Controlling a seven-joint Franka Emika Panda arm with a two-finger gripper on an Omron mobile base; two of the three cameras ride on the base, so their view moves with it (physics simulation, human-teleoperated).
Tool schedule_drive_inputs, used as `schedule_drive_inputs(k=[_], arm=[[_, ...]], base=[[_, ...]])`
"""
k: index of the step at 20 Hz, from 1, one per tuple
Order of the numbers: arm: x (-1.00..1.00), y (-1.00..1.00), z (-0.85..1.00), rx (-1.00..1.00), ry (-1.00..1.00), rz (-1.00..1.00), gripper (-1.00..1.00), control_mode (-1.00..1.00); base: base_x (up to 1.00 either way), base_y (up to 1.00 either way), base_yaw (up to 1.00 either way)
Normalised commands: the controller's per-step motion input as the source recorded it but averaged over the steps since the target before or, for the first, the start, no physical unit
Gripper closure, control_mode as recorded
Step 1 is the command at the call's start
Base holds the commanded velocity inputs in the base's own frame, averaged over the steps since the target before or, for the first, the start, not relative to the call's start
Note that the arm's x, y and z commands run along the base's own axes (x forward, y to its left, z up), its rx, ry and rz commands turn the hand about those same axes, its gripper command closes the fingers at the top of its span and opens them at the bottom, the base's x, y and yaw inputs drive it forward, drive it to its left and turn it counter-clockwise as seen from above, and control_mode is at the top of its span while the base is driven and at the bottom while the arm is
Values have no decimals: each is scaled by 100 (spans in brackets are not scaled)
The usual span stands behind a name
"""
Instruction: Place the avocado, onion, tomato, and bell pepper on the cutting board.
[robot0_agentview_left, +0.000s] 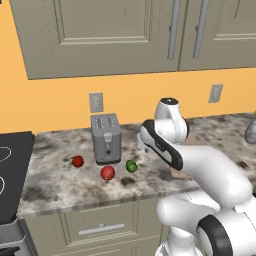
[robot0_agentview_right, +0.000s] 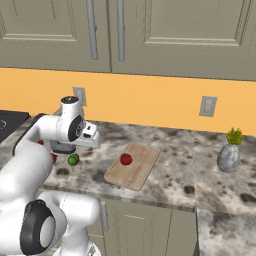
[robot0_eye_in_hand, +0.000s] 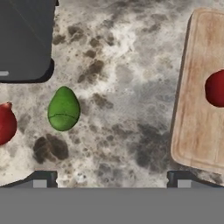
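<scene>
The green avocado (robot0_eye_in_hand: 64, 109) lies on the marbled counter, a short way left of the light wooden cutting board (robot0_eye_in_hand: 197, 131). My gripper (robot0_eye_in_hand: 111, 181) hangs open above the counter between the two, holding nothing. One red round item (robot0_eye_in_hand: 216, 89) rests on the board. Another red item (robot0_eye_in_hand: 5, 124) lies on the counter beyond the avocado. In the right base view the avocado (robot0_agentview_right: 73, 160) sits just below my gripper (robot0_agentview_right: 64, 150), and the board (robot0_agentview_right: 142, 160) carries the red item (robot0_agentview_right: 126, 159). From the left base view I see the avocado (robot0_agentview_left: 131, 166) and two red items (robot0_agentview_left: 107, 173) (robot0_agentview_left: 77, 161). I cannot tell which red item is the tomato, onion or bell pepper.
A grey toaster (robot0_agentview_left: 106, 137) stands behind the loose items, close to the wall. A dark stovetop (robot0_agentview_left: 12, 170) borders the counter on the left. A grey vase with a plant (robot0_agentview_right: 229, 156) stands at the far right. The counter's front edge runs just below the board.
</scene>
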Motion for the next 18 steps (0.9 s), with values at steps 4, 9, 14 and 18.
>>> schedule_drive_inputs(k=[4, 9, 14, 18], arm=[[0, 54, 0, 0, 0, 2, -100, -100], [0, 45, 0, 0, 0, 4, -100, -100], [2, 37, -2, 0, 0, 4, -100, -100], [17, 8, -16, 0, 0, 5, -100, -100]], base=[[0, 0, 0], [0, 0, 0], [0, 0, 0], [0, 0, 0]])
